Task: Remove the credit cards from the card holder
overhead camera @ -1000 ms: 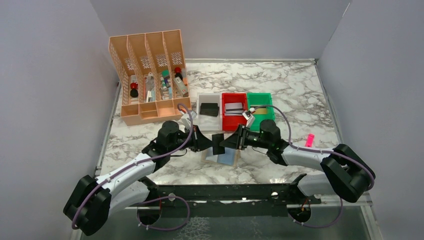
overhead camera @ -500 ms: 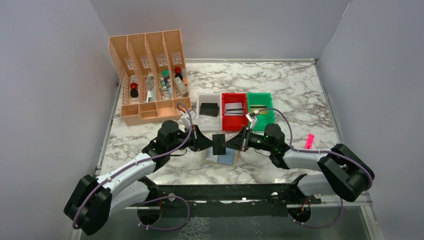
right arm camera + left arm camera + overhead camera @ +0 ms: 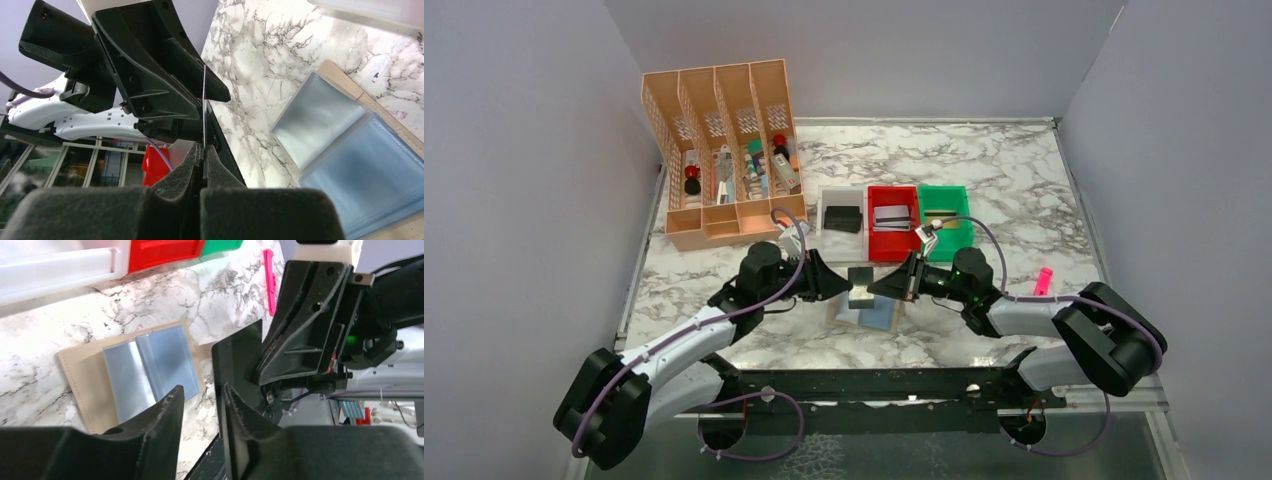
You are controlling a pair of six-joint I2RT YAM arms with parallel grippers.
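Note:
A black credit card (image 3: 861, 283) hangs in the air above the card holder (image 3: 876, 317), between my two grippers. My right gripper (image 3: 204, 149) is shut on one edge of it, and the card shows edge-on (image 3: 204, 100) in the right wrist view. My left gripper (image 3: 202, 390) is open: the card (image 3: 235, 365) lies against one finger, with a gap to the other finger. The card holder (image 3: 130, 371) lies open on the marble, its two blue-grey panels (image 3: 345, 145) facing up. More credit cards lie in the bins: black (image 3: 842, 217), silver-grey (image 3: 892, 215), gold-striped (image 3: 942, 214).
White (image 3: 829, 196), red (image 3: 892, 192) and green (image 3: 944, 192) bins stand side by side just behind the grippers. An orange slotted organizer (image 3: 724, 150) with small items is at the back left. A pink marker (image 3: 1044, 280) lies on the right.
My right gripper has closed on the black card. My left gripper's jaws have opened off it. The card still hangs between my grippers.

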